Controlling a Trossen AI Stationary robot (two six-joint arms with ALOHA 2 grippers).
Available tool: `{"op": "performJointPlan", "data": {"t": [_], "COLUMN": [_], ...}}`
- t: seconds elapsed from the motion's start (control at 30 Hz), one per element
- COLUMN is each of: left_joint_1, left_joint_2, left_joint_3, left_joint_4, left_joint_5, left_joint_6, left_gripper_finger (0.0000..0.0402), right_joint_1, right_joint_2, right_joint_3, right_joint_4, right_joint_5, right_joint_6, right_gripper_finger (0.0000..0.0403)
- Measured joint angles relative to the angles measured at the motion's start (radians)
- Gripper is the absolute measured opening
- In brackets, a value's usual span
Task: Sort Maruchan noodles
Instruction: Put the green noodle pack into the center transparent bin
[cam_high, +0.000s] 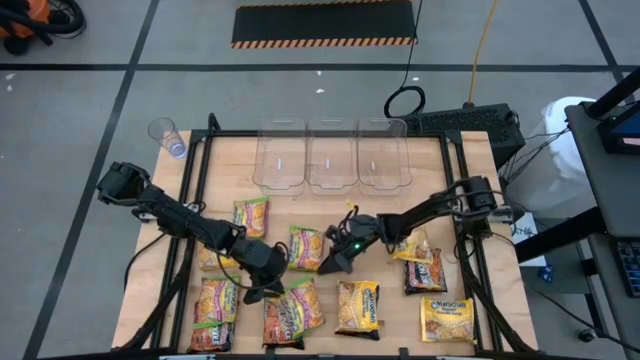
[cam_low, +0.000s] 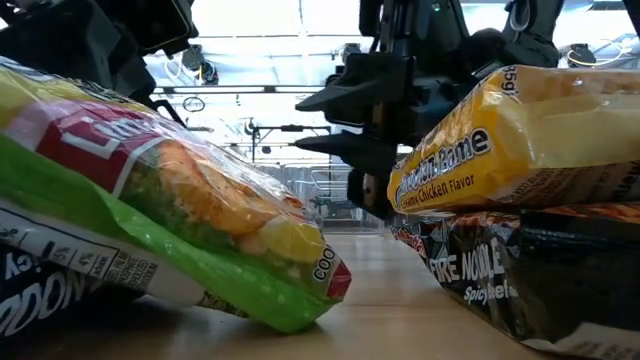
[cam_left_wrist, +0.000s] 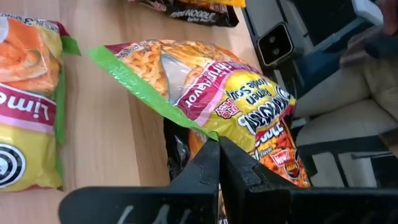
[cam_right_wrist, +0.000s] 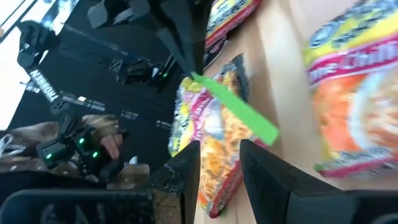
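Observation:
Several Maruchan noodle packets lie scattered on the wooden table (cam_high: 395, 300). My left gripper (cam_high: 264, 290) is at the near middle, shut on a yellow-orange packet with a green edge (cam_left_wrist: 211, 87). That packet sits over a dark packet (cam_left_wrist: 180, 152). In the right wrist view the same packet (cam_right_wrist: 211, 137) shows under the left fingers (cam_right_wrist: 180, 43). My right gripper (cam_high: 335, 262) stands open just right of it, pointing at it, beside another green-edged packet (cam_high: 305, 248), with nothing between its fingers (cam_right_wrist: 186, 174). My left gripper pinches the packet's green sealed edge (cam_left_wrist: 208, 132) near one corner, between its two fingers. The fingers slant down from the table's left. The held end is raised and the packet slopes away below the fingers. Whether its other end rests on the dark packet underneath I cannot tell.
Three clear bins (cam_high: 330, 155) stand in a row at the table's far edge. More packets lie at the left (cam_high: 251, 215), near left (cam_high: 215, 310), near middle (cam_high: 358, 305) and right (cam_high: 425, 270), (cam_high: 447, 320). A plastic cup (cam_high: 167, 135) stands on the table's far left corner.

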Motion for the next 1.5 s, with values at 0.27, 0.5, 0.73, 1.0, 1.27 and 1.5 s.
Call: {"op": "performJointPlan", "data": {"t": [0.27,0.5,0.73,1.0,1.27,1.5], "left_joint_1": [0.001,0.001,0.001,0.001,0.001,0.001], "left_joint_2": [0.0,0.0,0.0,0.0,0.0,0.0], "left_joint_3": [0.0,0.014,0.067,0.074,0.074,0.074], "left_joint_4": [-0.006,-0.013,-0.046,-0.068,-0.069,-0.069], "left_joint_5": [0.002,0.002,0.002,0.002,0.002,0.002], "left_joint_6": [0.001,0.012,0.055,0.055,0.054,0.046], "left_gripper_finger": [0.0001,0.0001,0.0001,0.0001,0.0001,0.0001], "right_joint_1": [0.012,0.012,0.012,0.012,0.011,0.01], "right_joint_2": [0.051,0.052,0.052,0.052,0.052,0.052], "right_joint_3": [0.049,0.049,0.049,0.049,0.049,0.048], "right_joint_4": [-0.003,-0.026,-0.047,-0.047,-0.06,-0.09], "right_joint_5": [-0.029,-0.029,-0.028,-0.027,-0.019,0.002], "right_joint_6": [-0.012,-0.012,-0.046,-0.069,-0.091,-0.115], "right_gripper_finger": [0.0109,0.0109,0.0109,0.0109,0.0109,0.0109]}}
